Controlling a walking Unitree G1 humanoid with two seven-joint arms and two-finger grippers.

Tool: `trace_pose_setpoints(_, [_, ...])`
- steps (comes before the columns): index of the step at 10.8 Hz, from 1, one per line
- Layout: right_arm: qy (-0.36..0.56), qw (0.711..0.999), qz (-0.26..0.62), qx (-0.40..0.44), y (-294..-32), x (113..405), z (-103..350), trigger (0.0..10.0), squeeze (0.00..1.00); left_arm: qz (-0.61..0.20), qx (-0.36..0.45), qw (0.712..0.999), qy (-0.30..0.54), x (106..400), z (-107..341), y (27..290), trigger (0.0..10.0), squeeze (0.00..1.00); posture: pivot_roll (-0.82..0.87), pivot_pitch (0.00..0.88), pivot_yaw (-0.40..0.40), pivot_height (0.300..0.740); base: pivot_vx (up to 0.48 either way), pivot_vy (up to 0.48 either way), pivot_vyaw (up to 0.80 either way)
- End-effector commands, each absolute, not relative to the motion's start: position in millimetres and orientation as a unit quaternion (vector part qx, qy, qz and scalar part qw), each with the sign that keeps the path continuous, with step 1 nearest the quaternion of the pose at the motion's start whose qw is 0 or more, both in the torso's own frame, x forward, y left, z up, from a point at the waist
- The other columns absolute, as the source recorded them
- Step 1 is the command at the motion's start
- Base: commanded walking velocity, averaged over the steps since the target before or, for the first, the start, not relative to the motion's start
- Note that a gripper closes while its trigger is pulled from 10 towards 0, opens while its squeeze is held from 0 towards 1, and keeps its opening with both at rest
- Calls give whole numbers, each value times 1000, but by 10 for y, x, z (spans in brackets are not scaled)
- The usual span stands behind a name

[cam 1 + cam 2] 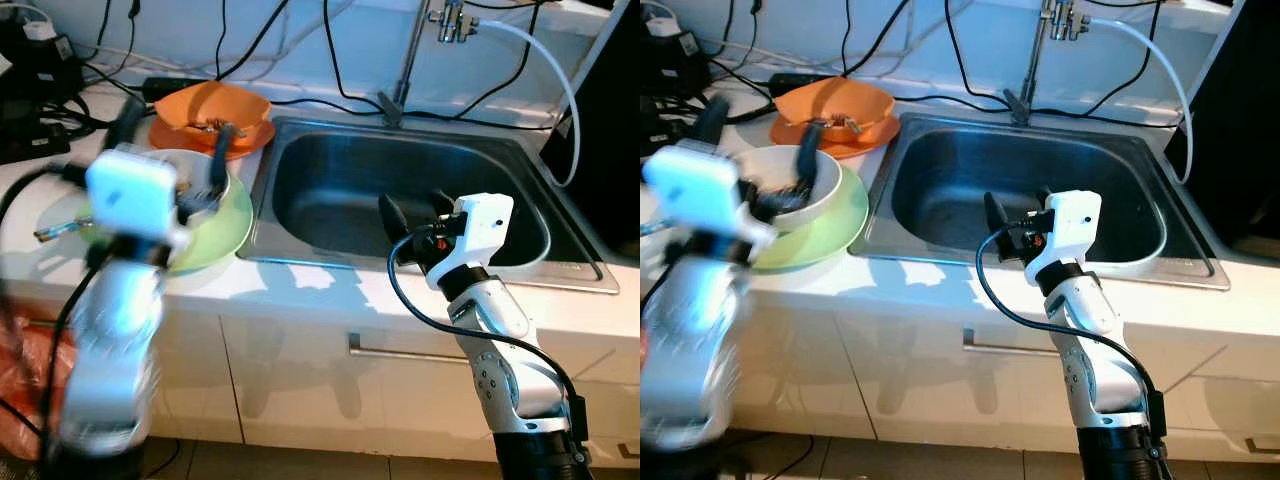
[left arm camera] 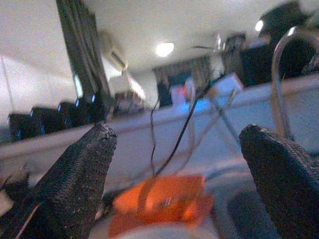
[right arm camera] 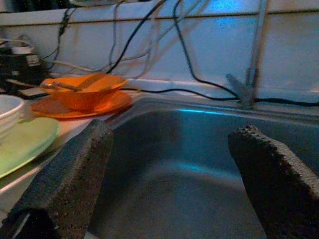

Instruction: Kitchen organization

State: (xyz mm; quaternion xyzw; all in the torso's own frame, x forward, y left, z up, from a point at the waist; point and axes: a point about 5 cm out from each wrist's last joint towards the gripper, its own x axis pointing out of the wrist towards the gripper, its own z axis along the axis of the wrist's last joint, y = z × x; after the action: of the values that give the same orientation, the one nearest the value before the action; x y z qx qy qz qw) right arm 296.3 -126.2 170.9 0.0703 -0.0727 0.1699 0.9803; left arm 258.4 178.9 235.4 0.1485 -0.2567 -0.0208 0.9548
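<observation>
A steel sink (image 1: 330, 170) is lying in a white desk (image 1: 300, 285), with a tap (image 1: 405, 60) rising behind it. The right claw (image 1: 418, 215) is hovering over the sink's near edge, its two black fingers (image 3: 65, 184) standing apart and gripping nothing. The left claw (image 1: 760, 135) is hanging, blurred, over a white bowl (image 1: 775, 190) that is sitting on a green plate (image 1: 825, 235) beside the sink's left rim; its fingers (image 2: 75, 174) are spread apart, and whether they are touching the bowl cannot be told. Behind these, an orange bowl (image 1: 215, 105) holding cutlery is resting on an orange plate (image 1: 205, 140). Black cables (image 1: 330, 60) are trailing along the back wall.
</observation>
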Motion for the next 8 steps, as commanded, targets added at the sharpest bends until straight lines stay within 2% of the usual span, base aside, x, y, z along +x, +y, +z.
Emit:
trace_pose_setpoints(1, [-72,978,181,70,-1253,2989,1741,10000,0,-22,151,954,-257,2553,2346,1812,10000,0,147,0,-86,740,0,0,0])
trace_pose_setpoints(3, [-55,965,250,61,-1172,2972,1734,10000,0,-3,149,960,-238,2533,2225,1874,10000,0,145,0,-89,740,0,0,0])
trace_pose_setpoints(5, [-62,961,264,55,-1199,2957,1770,10000,0,-8,161,959,-233,2504,2199,1888,10000,0,144,0,-87,740,0,0,0])
trace_pose_setpoints(7, [-64,962,260,53,-1210,2967,1770,10000,0,-12,164,959,-229,2488,2173,1891,10000,0,149,0,-80,740,0,0,800])
trace_pose_setpoints(8, [-64,963,256,55,-1211,2969,1765,10000,0,-13,166,960,-225,2481,2156,1897,10000,0,150,0,-78,740,0,0,0])
